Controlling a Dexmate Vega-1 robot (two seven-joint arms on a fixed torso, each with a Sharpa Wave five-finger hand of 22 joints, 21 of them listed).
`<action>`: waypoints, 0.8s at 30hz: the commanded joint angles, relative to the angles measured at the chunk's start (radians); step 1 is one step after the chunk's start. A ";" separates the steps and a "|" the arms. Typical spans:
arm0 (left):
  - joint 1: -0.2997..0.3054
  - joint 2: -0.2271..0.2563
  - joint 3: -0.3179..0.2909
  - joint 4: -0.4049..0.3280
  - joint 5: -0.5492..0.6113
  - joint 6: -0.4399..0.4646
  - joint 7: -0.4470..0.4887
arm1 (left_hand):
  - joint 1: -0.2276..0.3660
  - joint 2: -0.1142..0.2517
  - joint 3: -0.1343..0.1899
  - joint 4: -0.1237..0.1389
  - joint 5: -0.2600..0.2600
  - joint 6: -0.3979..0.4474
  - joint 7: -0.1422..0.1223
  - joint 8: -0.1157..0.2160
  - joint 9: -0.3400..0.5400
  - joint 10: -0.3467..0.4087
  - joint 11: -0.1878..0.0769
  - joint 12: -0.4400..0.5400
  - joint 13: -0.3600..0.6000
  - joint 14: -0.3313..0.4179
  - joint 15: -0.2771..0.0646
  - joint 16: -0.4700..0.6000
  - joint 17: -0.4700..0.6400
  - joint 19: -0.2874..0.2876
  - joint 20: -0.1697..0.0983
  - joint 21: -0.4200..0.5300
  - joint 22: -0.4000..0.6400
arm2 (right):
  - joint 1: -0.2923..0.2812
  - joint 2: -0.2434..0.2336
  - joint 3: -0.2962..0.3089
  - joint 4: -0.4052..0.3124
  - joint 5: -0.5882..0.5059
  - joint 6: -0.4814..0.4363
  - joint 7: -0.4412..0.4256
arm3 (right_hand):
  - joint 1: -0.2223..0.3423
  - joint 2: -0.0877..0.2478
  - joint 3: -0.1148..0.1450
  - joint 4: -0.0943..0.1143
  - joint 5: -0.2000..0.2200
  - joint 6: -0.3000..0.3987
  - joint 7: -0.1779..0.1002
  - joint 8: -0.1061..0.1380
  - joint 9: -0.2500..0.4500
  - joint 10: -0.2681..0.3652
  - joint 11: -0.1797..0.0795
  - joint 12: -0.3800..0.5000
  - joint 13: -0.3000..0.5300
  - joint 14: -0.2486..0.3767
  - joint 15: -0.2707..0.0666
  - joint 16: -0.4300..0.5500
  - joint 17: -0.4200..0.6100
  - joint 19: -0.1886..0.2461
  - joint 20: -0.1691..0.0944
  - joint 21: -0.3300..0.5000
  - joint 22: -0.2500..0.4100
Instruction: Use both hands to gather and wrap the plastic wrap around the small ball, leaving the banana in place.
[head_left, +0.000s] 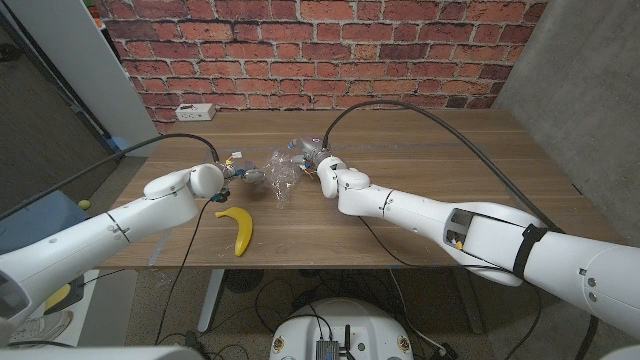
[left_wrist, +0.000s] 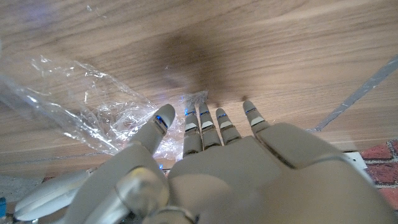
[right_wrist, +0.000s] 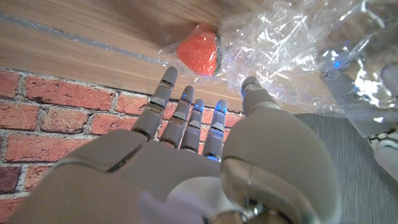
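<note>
Both robot hands meet over the middle of the table toward its far edge: the left robot hand (head_left: 228, 172) has its fingers reaching into one side of the crumpled plastic wrap (head_left: 282, 173), though whether it actually pinches the film I cannot tell, while the right robot hand (head_left: 322, 170) hovers with fingers extended and apart, holding nothing. A small red ball (right_wrist: 198, 48) lies on the table at the wrap's edge just beyond the right fingertips, seemingly so the film can be drawn over it from both sides. Nearer the front edge, left of centre, the banana (head_left: 238, 228) lies apart from both hands, out of the way.
</note>
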 joint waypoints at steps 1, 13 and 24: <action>-0.007 0.000 0.001 0.012 -0.006 -0.018 0.003 | 0.004 0.007 0.008 0.003 0.005 -0.004 0.003 0.008 0.000 -0.005 0.002 -0.001 -0.001 -0.004 -0.007 0.002 0.000 -0.005 0.004 -0.003 0.002 | 0.032 0.046 -0.025 0.109 -0.026 -0.019 0.147 | 0.017 0.004 0.011 0.002 -0.001 0.021 0.009 0.009 0.003 0.014 -0.001 0.000 0.000 0.009 -0.039 0.010 0.007 0.002 -0.005 0.001 0.001; -0.018 -0.012 0.002 0.028 0.002 -0.046 0.015 | 0.006 0.008 0.010 0.004 0.005 -0.011 0.004 0.008 0.000 -0.009 0.004 -0.002 -0.002 -0.004 -0.006 0.003 0.000 -0.006 0.003 -0.004 0.001 | 0.035 0.059 -0.010 0.145 -0.008 -0.017 0.151 | 0.028 0.018 0.019 0.011 -0.004 0.035 0.038 0.009 0.003 0.055 0.000 0.008 -0.001 0.074 -0.047 0.041 0.011 0.058 -0.025 0.024 0.001; 0.205 -0.103 -0.120 0.060 0.119 -0.223 0.651 | -0.014 -0.004 -0.073 0.011 -0.036 0.060 -0.016 0.033 0.005 0.044 0.011 0.025 0.001 0.145 0.034 0.053 0.011 0.093 0.033 0.034 0.000 | 0.040 0.055 0.002 0.154 -0.004 -0.003 0.127 | 0.023 0.018 0.020 0.016 -0.004 0.025 0.035 0.003 0.003 0.043 -0.007 -0.001 -0.001 0.057 -0.051 0.031 0.009 0.032 -0.007 0.014 0.001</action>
